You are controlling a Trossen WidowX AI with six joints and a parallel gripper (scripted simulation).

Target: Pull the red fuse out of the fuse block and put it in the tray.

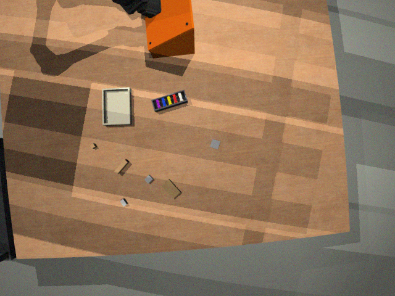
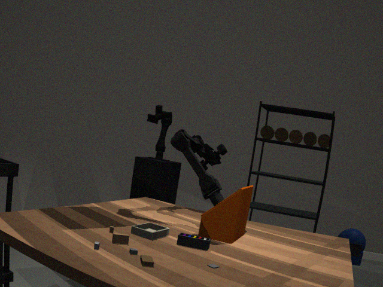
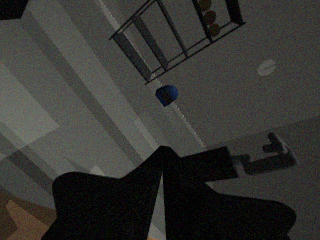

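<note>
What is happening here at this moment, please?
Nothing is being handled yet. The arm is folded back behind the orange wedge, far from the work, and its gripper is shut and holds nothing. The red fuse sits in the fuse block, between the yellow and white ones. The tray beside the block has nothing in it. A few small blocks lie scattered on the table.

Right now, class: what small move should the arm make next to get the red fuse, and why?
Probably open the tool: its fingers are shut on nothing, folded back behind the orange panel, far from the fuse block, where the red fuse is seated between yellow and white.
</note>
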